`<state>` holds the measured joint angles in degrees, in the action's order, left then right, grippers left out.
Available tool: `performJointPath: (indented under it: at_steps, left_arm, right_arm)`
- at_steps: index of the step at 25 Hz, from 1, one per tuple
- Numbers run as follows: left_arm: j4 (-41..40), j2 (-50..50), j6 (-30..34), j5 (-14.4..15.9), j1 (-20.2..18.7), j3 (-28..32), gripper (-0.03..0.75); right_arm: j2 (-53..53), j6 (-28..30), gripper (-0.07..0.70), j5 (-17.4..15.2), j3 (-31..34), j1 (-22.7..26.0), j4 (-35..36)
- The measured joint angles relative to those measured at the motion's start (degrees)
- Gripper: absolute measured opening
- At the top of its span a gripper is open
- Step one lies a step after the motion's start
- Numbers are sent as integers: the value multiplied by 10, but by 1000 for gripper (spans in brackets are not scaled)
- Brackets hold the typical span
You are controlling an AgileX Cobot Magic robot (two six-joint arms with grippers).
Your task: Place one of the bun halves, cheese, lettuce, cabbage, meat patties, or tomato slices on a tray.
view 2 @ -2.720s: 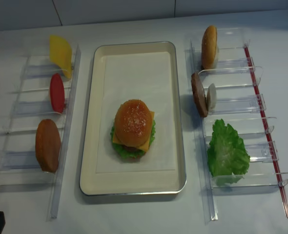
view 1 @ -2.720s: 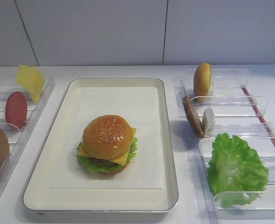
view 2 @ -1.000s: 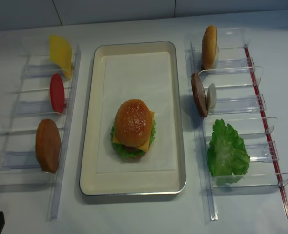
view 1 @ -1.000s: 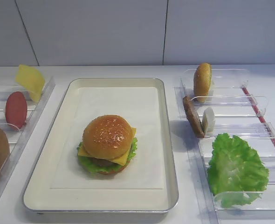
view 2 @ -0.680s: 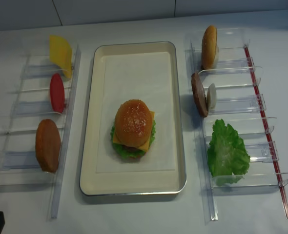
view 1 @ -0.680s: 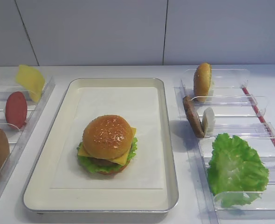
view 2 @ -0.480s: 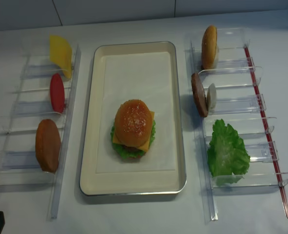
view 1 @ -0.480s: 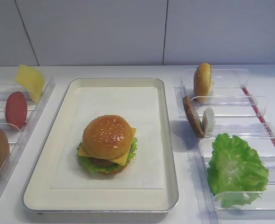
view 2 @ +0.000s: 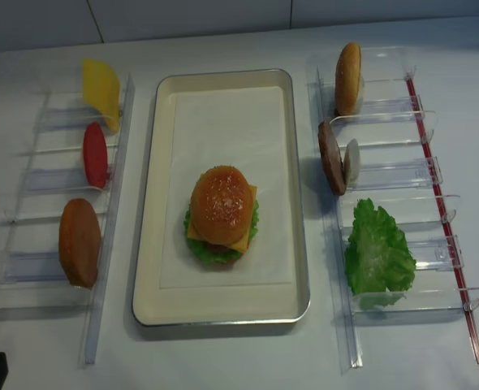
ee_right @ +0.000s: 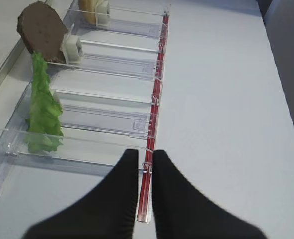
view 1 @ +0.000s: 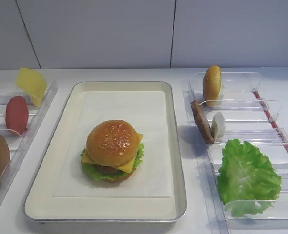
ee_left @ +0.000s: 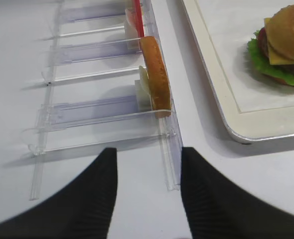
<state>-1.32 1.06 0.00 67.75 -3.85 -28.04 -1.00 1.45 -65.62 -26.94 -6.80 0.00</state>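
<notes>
A stacked burger with a sesame bun half point(view 1: 112, 140) on top, cheese point(view 1: 130, 165) and lettuce under it, sits on the silvery tray point(view 1: 179, 146). The right rack holds a bun half point(view 2: 347, 79), a meat patty point(view 2: 330, 158) and a lettuce leaf point(view 2: 376, 256). The left rack holds cheese point(view 2: 101, 91), a tomato slice point(view 2: 94, 154) and a bun half point(view 2: 79, 242). No cabbage shows. My right gripper point(ee_right: 145, 153) is shut and empty over the table by that rack's near end. My left gripper point(ee_left: 148, 152) is open and empty in front of the left rack.
Clear plastic racks flank the tray: the left rack point(ee_left: 87, 117) and the right rack point(ee_right: 107, 122), which has a red strip point(ee_right: 154, 107) along its outer side. A white wall stands behind the table. Bare table lies right of the red strip.
</notes>
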Motion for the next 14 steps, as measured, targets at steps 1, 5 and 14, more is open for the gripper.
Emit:
performJointPath:
  at_steps: [1,5,14]
  left_arm:
    - [0,0,0,0,0,0,299]
    - [0,0,0,0,0,0,299]
    - [0,0,0,0,0,0,299]
  right_arm:
    - [0,0,107,0,0,0,0]
    - [0,0,107,0,0,0,0]
    - [0,0,96,0,0,0,0]
